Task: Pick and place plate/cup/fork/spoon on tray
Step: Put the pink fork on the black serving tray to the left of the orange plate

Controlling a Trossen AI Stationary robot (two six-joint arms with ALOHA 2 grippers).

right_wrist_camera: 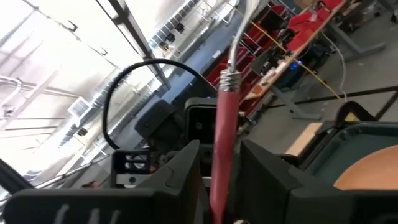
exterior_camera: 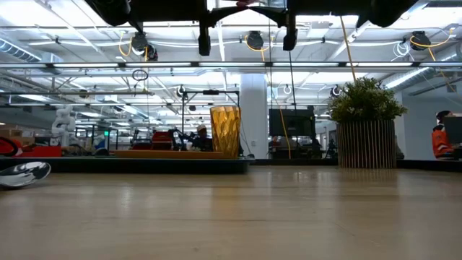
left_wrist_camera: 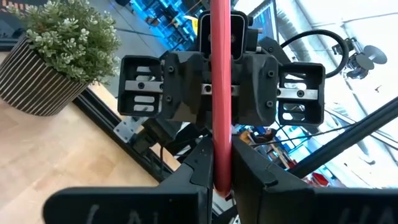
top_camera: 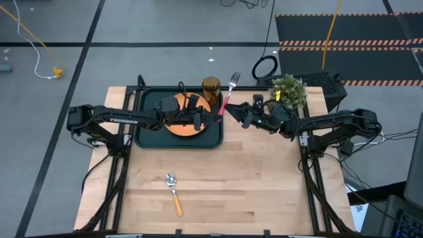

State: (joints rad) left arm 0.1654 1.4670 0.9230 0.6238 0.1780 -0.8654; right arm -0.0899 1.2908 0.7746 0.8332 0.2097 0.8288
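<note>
Red-pink-handled fork with silver tines (top_camera: 229, 92) is held above the right rim of the dark green-black rectangular tray (top_camera: 147, 135), clamped at the handle by the left tool. Right tool (top_camera: 232, 110) and left tool (top_camera: 213, 118) face each other, the left closed on the handle, the right still closing. Orange round plate (top_camera: 178, 125) lies in the tray.

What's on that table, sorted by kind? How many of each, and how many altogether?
Trays: 1, tray
Plates: 1, plate
Cups: 1, cup
Forks: 1, fork, held in left gripper
Spoons: 1, spoon
Plants: 1, plant
Total: 6
</note>
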